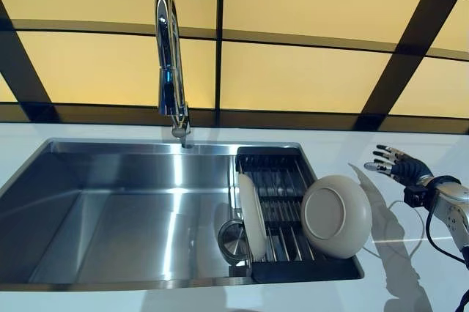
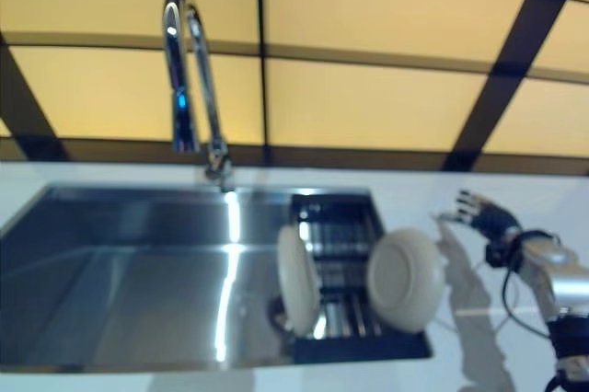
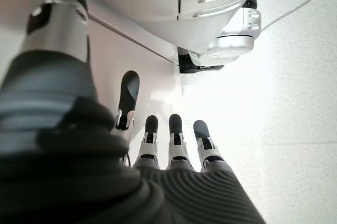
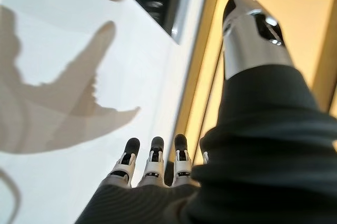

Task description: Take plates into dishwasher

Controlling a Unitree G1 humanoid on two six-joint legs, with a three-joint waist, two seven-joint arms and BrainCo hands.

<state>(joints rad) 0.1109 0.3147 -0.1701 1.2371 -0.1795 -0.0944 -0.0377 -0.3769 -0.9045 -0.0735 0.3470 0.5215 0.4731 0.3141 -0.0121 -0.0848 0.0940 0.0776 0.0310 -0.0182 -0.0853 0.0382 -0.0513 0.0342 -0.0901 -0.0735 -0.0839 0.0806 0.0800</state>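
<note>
Plates are what you see first: two stand on edge in the black rack (image 1: 282, 272) at the right end of the sink (image 1: 110, 209); the round plate (image 1: 335, 215) leans at the rack's right side, its underside turned toward you and its rim reaching over the rack's edge; the thin plate (image 1: 250, 215) stands at the rack's left side, seen nearly edge-on; the two are apart, with bare rack wires between them. Just left of the thin plate, low in the basin, a metal drain fitting (image 1: 231, 240) shows; you cannot tell whether plate and fitting touch. The tap (image 1: 170, 63) rises behind the sink, its spout over the basin's back edge, left of the rack.

Your right hand (image 1: 396, 165) hovers over the white counter (image 1: 344, 143), to the right of the round plate and apart from it; its fingers (image 4: 152, 161) are straight and spread wide, thumb apart, holding nothing. Your left hand (image 3: 174, 145) shows only in its own wrist view, down by the pale floor (image 3: 295, 103); its fingers are straight and relaxed, empty too.

Behind the counter stands a wall of yellow panels (image 1: 293, 78) set in dark frames.
</note>
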